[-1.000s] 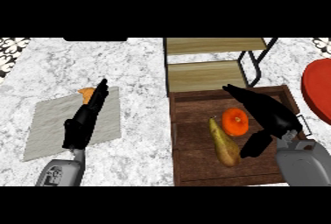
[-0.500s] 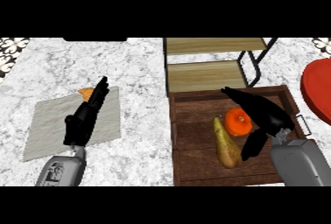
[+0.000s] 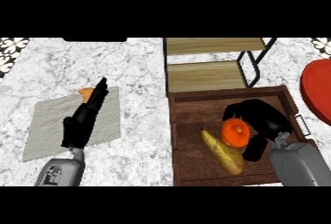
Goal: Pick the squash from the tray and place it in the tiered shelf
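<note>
Shelf (image 3: 207, 76) stands beyond the tray (image 3: 194, 166). The right hand (image 3: 258, 120), curled over an orange fruit (image 3: 235, 132), holds nothing visibly. The squash (image 3: 223, 153) lies just left, near-side, long axis running far-left to near-right. The left hand (image 3: 84, 118) rests open, well apart.

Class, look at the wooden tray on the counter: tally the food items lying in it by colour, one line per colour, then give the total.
Orange: 1, the round orange fruit
Yellow-brown: 1, the long squash
Total: 2, both in the tray
</note>
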Controlling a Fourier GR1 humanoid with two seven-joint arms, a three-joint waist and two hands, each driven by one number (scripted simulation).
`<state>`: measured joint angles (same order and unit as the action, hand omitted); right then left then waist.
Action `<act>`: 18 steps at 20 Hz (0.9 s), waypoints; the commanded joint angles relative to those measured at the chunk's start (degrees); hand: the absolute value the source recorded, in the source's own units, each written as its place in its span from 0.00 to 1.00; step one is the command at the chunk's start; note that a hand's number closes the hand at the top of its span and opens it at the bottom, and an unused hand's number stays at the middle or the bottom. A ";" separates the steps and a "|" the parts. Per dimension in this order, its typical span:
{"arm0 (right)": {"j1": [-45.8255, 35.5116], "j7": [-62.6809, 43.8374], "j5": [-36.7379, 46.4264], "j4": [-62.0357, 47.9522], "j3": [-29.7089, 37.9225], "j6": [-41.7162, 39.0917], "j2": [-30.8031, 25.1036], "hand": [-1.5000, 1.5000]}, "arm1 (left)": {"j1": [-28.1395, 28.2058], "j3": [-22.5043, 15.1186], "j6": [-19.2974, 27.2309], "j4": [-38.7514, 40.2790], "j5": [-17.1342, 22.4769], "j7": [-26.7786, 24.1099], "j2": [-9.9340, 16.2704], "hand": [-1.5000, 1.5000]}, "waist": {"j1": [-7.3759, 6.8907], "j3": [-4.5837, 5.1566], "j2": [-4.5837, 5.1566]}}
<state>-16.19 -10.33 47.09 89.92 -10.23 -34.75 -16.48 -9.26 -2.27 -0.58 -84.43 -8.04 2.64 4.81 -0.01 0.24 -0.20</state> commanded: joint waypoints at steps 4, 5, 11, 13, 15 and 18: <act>4.14 6.65 4.25 -0.25 -0.59 6.33 0.31 1.00 | 0.35 0.41 -1.50 -0.59 0.19 0.72 0.13 0.50 | -0.03 -0.24 0.18; 3.80 6.54 3.88 -0.23 0.47 6.06 0.56 1.00 | 2.25 1.59 -2.40 0.41 1.01 -3.01 0.94 0.50 | -0.05 -0.24 0.18; 4.59 -21.78 7.32 6.67 -14.24 12.96 16.00 1.00 | -0.78 0.77 -0.92 1.71 0.06 -1.10 -0.29 0.50 | -0.63 -0.14 -0.05; 5.18 -28.43 7.35 5.62 -18.61 18.11 16.16 1.00 | -1.71 -0.86 0.30 1.14 -1.57 0.39 -1.44 0.50 | -1.51 -0.17 -0.20; 4.62 -34.91 5.52 6.77 -25.14 24.18 16.28 1.00 | -2.09 -0.56 -1.23 0.63 -0.55 1.16 -0.64 0.50 | -2.20 -0.21 -0.20; 2.56 -42.23 1.82 8.87 -31.22 35.81 16.38 1.00 | -1.68 -0.37 -1.71 1.31 0.08 0.11 -0.81 0.50 | -2.41 -0.25 -0.01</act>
<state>-12.84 -42.41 51.55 96.64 -33.43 -10.25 -1.55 -11.33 -2.65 -1.29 -82.91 -8.64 2.74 3.72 -1.73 0.06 -0.22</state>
